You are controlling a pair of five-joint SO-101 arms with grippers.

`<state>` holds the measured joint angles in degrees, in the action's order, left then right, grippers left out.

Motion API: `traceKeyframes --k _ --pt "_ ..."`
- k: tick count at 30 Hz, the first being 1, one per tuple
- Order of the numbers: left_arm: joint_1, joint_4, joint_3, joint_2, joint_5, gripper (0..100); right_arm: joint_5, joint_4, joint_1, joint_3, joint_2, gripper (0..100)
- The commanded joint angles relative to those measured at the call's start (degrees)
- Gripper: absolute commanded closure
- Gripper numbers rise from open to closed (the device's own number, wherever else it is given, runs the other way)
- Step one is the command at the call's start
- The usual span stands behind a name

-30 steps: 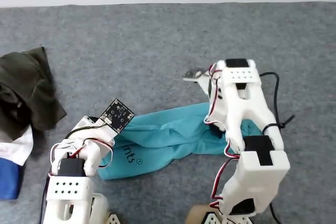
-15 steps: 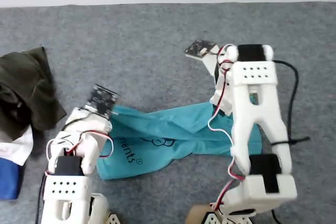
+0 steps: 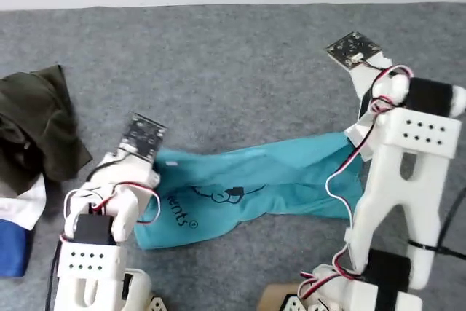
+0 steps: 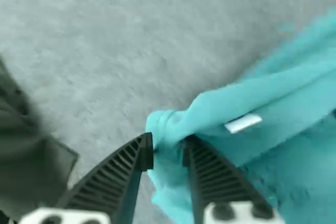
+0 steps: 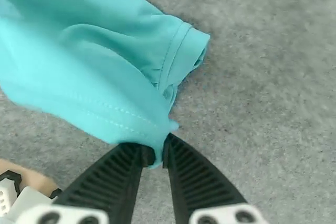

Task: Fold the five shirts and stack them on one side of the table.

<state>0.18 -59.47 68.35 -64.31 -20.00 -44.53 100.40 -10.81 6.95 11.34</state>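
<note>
Two hands are at work, and only the right is clenched on a garment. The left hand [image 4: 167, 148] is opening, with a bunched fold of the teal shirt [image 3: 247, 191] between its ribbed black fingers [image 4: 131, 163]. A small white tag [image 4: 242, 123] lies on the cloth just past its fingertips. The right hand [image 5: 157, 153] is closed on an edge of the same shirt, and one sleeve opening [image 5: 191, 45] lies on the grey surface [image 3: 218, 63] just ahead of its fingers.

One teal shirt is in play. It runs as a long, rumpled band from one hand to the other, lying low along the surface, with dark print [image 3: 218, 194] on its upper side.

Beyond the left hand, well apart from the teal shirt, three more pieces of cloth are heaped together. They are one dark green shirt [image 3: 36, 129], one white piece [image 3: 22, 205] under its edge, and one blue piece [image 3: 11, 249] next to that.

In the high view the right arm [image 3: 400, 180] covers the end of the shirt at its own hand. The left arm [image 3: 109, 209] likewise overlaps the other end. A tan corner [image 3: 273, 298] shows behind the right hand, near that arm's base.
</note>
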Motion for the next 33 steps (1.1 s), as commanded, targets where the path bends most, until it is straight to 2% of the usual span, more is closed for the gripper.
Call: traceKeyframes --k 1,12,16,23,29,33 --pt "2.02 -9.32 -4.53 -0.97 -6.07 88 -0.35 2.33 -0.92 2.46 2.95 98.8" --pt "4.04 -29.36 -12.62 -0.88 -17.41 86 1.32 2.33 -0.57 2.64 3.03 98.8" --pt "5.98 -29.27 -12.53 -0.53 -19.34 85 3.43 2.42 -0.48 2.64 3.12 98.8" --pt "15.3 -27.16 -8.48 -0.44 -19.69 85 4.31 2.42 2.86 1.23 6.64 98.7" --pt "22.51 -26.46 -7.25 -0.44 -19.69 85 6.24 2.42 2.95 -2.55 8.13 98.7" --pt "25.32 -21.01 -1.36 -0.44 -19.43 85 6.68 2.42 3.12 -2.64 8.92 98.7"
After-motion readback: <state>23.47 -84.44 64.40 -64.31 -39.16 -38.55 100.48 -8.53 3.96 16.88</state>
